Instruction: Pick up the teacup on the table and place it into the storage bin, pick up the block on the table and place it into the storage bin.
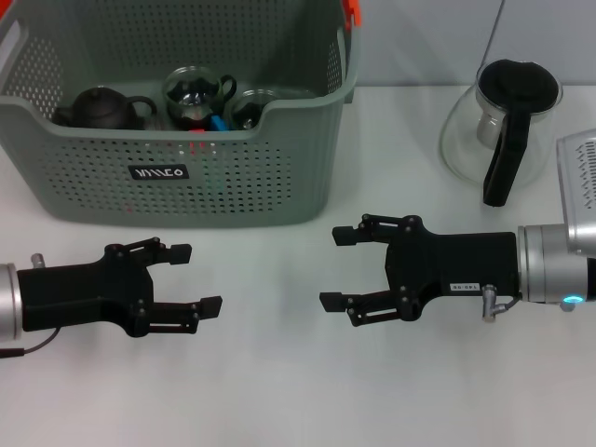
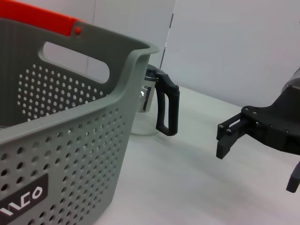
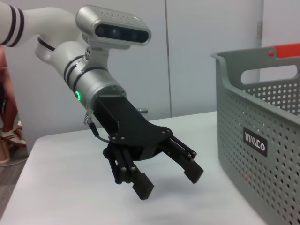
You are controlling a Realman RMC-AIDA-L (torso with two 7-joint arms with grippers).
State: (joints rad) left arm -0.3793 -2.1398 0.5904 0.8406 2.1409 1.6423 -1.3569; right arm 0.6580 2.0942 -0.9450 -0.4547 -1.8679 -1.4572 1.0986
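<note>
From the head view, the storage bin (image 1: 186,140) stands at the far left of the white table (image 1: 279,391), and only this view looks inside it: a dark teapot (image 1: 101,108), a glass teacup (image 1: 196,96) and a second glass cup (image 1: 251,110) sit there. The left claw (image 1: 194,277) and the right claw (image 1: 337,268) hover low in front of the bin, facing each other, both spread wide and empty. A glass carafe (image 1: 503,130) stands far right.

The left wrist view adds the bin's orange handle clip (image 2: 37,16), the carafe's black handle behind the bin's corner, and the right claw from its tips.

The right wrist view shows the left claw gaping, empty, beside the bin's labelled wall.
</note>
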